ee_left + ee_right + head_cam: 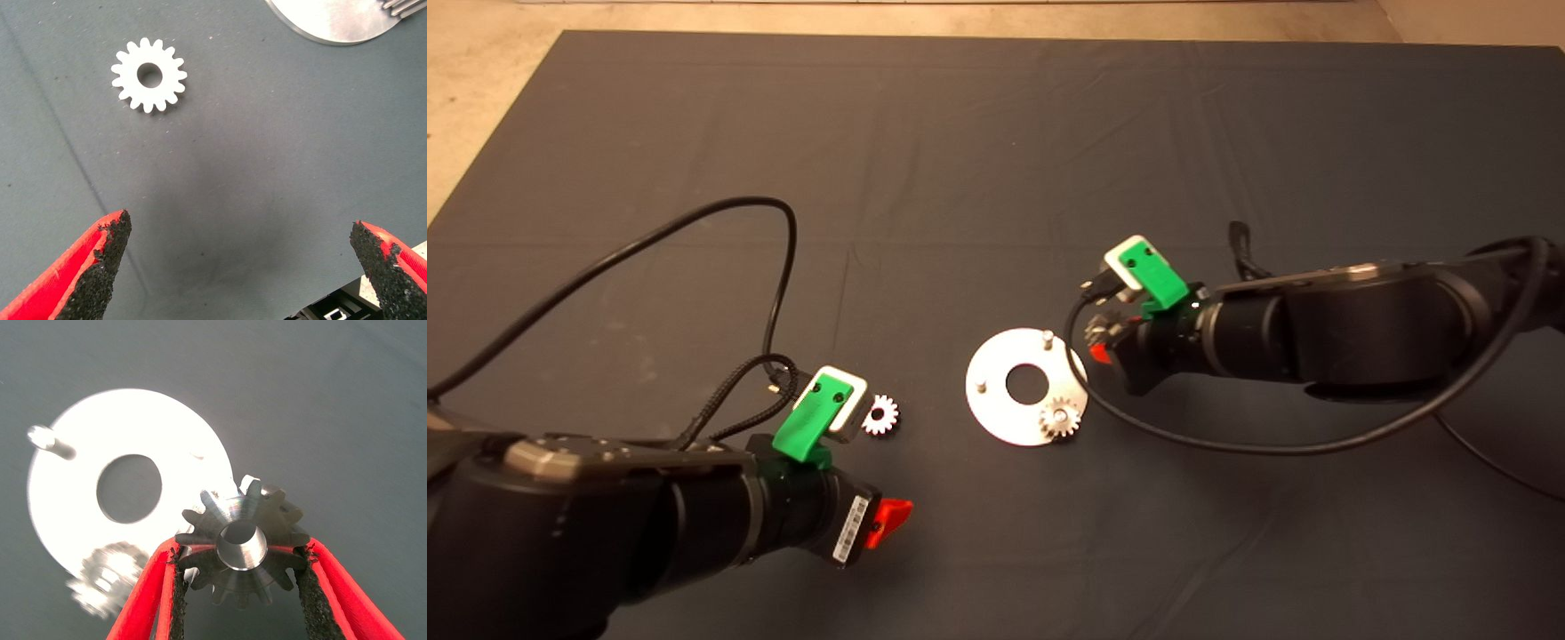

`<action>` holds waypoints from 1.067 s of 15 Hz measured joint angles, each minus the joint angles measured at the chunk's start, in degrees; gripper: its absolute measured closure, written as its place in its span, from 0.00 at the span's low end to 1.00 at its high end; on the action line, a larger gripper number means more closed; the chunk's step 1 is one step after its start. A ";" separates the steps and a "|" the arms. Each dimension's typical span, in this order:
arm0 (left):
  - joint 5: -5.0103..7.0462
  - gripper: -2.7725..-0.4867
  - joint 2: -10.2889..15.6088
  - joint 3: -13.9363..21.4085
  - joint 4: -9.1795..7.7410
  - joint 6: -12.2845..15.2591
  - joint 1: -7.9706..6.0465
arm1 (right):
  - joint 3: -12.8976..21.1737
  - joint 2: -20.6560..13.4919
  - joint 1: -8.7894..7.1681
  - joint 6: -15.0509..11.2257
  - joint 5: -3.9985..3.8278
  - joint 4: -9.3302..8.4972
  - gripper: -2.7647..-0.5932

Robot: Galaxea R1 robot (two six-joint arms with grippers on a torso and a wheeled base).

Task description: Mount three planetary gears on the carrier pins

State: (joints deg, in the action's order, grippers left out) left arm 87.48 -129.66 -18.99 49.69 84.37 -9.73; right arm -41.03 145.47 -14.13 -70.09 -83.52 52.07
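Pinching a dark gear (241, 547) flat by its rim, the right claw (241, 587) hangs beside the disc (1000, 400), hole down for a free pin (1047, 336); one gear (1059, 418) is mounted. Left claw (240, 267), spread, frames the bright gear (149, 75) on the mat (996, 133).

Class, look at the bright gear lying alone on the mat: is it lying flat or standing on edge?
Flat. The bright gear shows its full ring of teeth and centre hole face-up on the mat, ahead of the open left gripper.

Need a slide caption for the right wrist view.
Right claw holding a steel gear over the carrier disc, one gear already installed.
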 joint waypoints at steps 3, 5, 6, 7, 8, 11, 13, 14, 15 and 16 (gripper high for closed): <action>-0.02 0.18 0.00 0.00 0.06 0.00 0.00 | -3.53 3.04 0.00 -0.50 -0.30 -0.09 0.83; -0.02 0.18 0.00 0.00 0.06 -0.01 0.00 | -6.85 5.36 0.00 -0.50 -0.50 -0.37 0.83; 0.00 0.18 0.00 0.00 0.09 0.00 0.00 | -8.20 6.52 0.00 -0.50 -0.44 -0.87 0.83; 0.00 0.18 0.00 0.00 0.06 0.00 0.00 | -9.23 7.48 0.00 -0.50 -0.41 -1.63 0.83; 0.00 0.18 0.01 0.00 0.09 0.00 0.00 | -9.52 7.70 0.01 -0.50 -0.36 -2.04 0.83; -0.02 0.18 0.00 0.00 0.09 -0.02 0.00 | -9.74 7.66 0.00 -0.50 -0.82 -2.52 0.83; 0.00 0.18 0.00 0.00 0.09 -0.01 0.00 | -9.79 7.75 0.00 -0.47 -1.75 -3.64 0.83; 0.00 0.18 0.00 0.00 0.09 -0.02 0.00 | -9.82 7.88 0.01 -0.47 -2.43 -4.19 0.83; 0.00 0.18 -0.02 0.00 0.09 0.00 0.00 | -9.82 7.92 0.01 -0.47 -2.56 -4.35 0.83; -0.02 0.18 -0.02 0.00 0.09 0.00 0.00 | -9.91 7.92 0.00 -0.47 -2.84 -4.35 0.83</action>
State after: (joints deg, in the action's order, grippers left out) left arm 87.46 -129.68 -18.99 49.77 84.37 -9.73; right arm -50.93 153.39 -14.13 -70.56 -86.36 47.71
